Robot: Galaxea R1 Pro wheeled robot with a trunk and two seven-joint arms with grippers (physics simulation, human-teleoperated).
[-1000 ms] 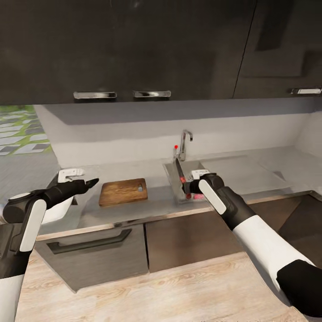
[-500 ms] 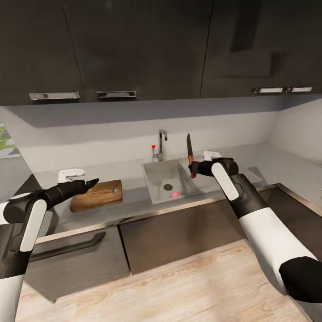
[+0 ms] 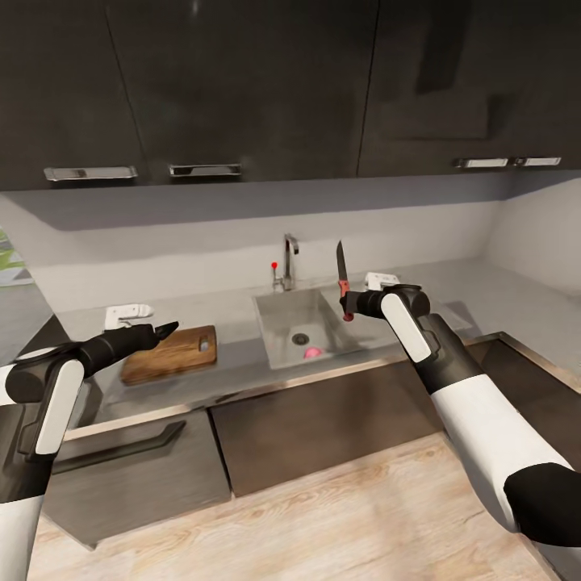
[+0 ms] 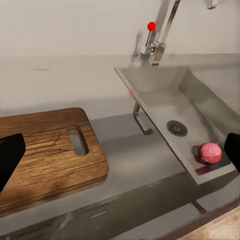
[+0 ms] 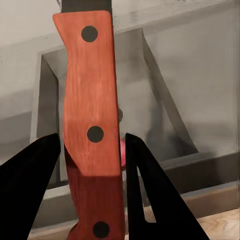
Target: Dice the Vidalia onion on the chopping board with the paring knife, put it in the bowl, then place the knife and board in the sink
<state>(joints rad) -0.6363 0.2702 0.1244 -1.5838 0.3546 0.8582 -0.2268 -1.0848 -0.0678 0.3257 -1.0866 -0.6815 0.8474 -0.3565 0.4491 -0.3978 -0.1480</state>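
The steel sink (image 3: 284,311) is set in the grey countertop (image 3: 242,375), and a pinkish-red onion (image 3: 311,353) lies by its drain. My right gripper (image 3: 347,305) is shut on the red handle of the paring knife (image 3: 341,270), blade upright above the sink's right rim. In the right wrist view the knife handle (image 5: 92,125) sits between the black fingers (image 5: 30,185). The chopping board (image 3: 165,352) lies left of the sink. My left gripper (image 3: 165,329) hovers open over the board's left part. The left wrist view takes in the board (image 4: 45,155), sink (image 4: 165,100) and onion (image 4: 209,152). The bowl is hidden.
A chrome tap (image 3: 288,257) with a red-tipped lever (image 3: 274,265) stands behind the sink. Small white parts of my grippers show to the left (image 3: 127,311) and right of the sink (image 3: 381,280). Black upper cabinets (image 3: 242,81) hang overhead. Dark lower cabinets (image 3: 323,420) front the wood floor.
The head view has swung right, so the sink sits nearer the middle. The knife in my right gripper has gone from low over the basin to upright above the sink's right rim.
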